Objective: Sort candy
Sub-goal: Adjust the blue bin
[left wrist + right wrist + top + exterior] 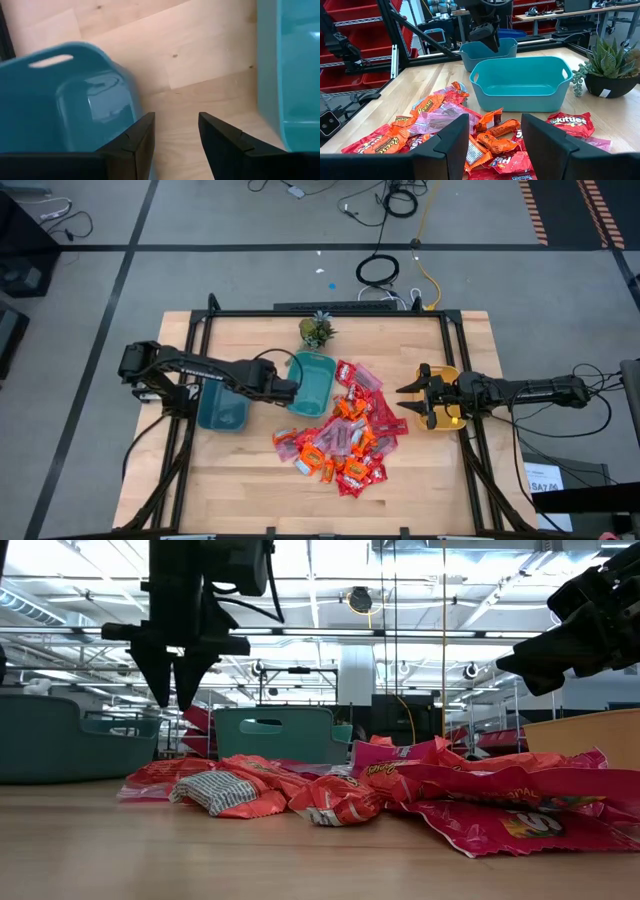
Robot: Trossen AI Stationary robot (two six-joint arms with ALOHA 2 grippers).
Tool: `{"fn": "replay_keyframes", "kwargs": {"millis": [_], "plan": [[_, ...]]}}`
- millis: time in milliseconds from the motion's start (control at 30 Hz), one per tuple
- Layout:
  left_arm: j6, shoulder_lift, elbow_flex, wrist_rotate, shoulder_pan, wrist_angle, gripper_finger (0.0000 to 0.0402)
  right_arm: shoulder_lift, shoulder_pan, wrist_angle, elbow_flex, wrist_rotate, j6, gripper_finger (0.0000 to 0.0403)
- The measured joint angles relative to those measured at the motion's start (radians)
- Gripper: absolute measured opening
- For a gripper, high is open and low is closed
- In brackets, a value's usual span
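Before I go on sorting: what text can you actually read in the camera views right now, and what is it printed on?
"Skittles": red candy bag beside the plant pot.
"Reese's": orange wrapper near the light teal bin.
"Reese's": orange wrapper at the pile's edge.
Print on the other wrappers, the pot's white tag and the paper sheet is too small to read.

A light wooden table (250,500) with a black frame along its edges carries three bins and a plant. Two teal bins sit toward the table's left half: a darker one (221,408) near the left edge and a lighter, brighter one (312,382) just beside it toward the middle, the two apart with bare wood showing between them. A yellow bin (447,418) stands at the right edge. A small green spiky plant (317,330) in a dark pot stands near the far edge, just behind the lighter teal bin. Black and yellow cables (395,265) lie coiled on the grey floor beyond the table.
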Motion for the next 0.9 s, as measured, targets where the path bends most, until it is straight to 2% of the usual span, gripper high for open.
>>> {"fn": "replay_keyframes", "kwargs": {"millis": [233, 433, 700, 900], "plan": [[-0.031, 0.000, -0.039, 0.036, 0.011, -0.036, 0.0162, 0.000, 0.000, 0.000, 0.000, 0.000, 0.000, 0.0171], [-0.066, -0.005, -0.133, 0.091, 0.021, -0.031, 0.0162, 0.000, 0.000, 0.000, 0.000, 0.000, 0.000, 0.0171], [-0.056, -0.006, -0.254, 0.154, 0.053, 0.133, 0.0162, 0.000, 0.000, 0.000, 0.000, 0.000, 0.000, 0.0171], [-0.057, -0.006, -0.261, 0.150, 0.057, 0.133, 0.0162, 0.000, 0.000, 0.000, 0.000, 0.000, 0.000, 0.0171]]}}
